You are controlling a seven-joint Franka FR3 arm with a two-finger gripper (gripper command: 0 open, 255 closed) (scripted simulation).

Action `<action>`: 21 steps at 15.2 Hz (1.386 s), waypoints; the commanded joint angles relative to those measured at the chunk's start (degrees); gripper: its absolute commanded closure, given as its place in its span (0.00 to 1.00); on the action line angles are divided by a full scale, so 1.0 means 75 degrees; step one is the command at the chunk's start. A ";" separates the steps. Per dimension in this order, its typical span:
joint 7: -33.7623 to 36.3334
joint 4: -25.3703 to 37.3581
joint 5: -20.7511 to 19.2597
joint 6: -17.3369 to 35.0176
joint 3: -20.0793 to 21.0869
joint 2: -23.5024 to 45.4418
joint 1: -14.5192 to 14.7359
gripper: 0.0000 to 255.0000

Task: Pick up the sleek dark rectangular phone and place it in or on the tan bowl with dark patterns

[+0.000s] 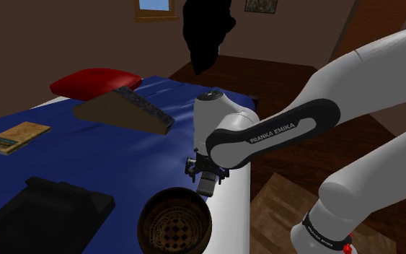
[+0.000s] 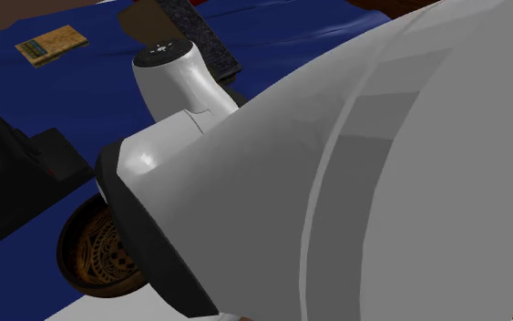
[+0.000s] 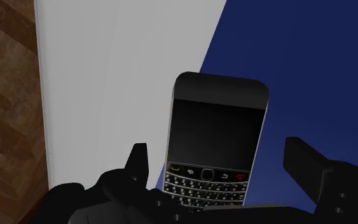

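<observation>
The dark rectangular phone [image 3: 217,137], with a black screen and a small keypad, lies at the edge of the blue cover [image 3: 311,70] where it meets the white bed side. My gripper [image 3: 219,156] hangs just over it, open. One finger stands on each side of the phone, with a gap to each edge. In the shoulder view the gripper [image 1: 203,172] sits low at the bed's edge with the phone [image 1: 207,185] right under it. The tan bowl with dark patterns [image 1: 174,225] rests on the cover a short way nearer the camera, also visible as the bowl [image 2: 95,251] beside my arm.
On the blue cover lie a black boxy object [image 1: 46,209], a brown wedge with a dark top [image 1: 125,110], a flat book [image 1: 14,137] and a red pillow [image 1: 96,81]. Wooden floor [image 1: 280,202] runs beside the bed. A black area [image 1: 205,32] shows at the back wall.
</observation>
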 commanded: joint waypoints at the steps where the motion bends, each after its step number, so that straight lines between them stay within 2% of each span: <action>1: 0.0077 -0.0139 -0.0064 0.0293 0.0106 0.0169 -0.0056 0.00; 10: 0.0101 -0.0167 -0.0091 0.0366 0.0134 0.0222 -0.0075 0.00; 11: 0.0101 -0.0167 -0.0091 0.0366 0.0134 0.0222 -0.0075 1.00; 21: 0.0053 -0.0124 -0.0040 0.0237 0.0078 0.0124 -0.0038 1.00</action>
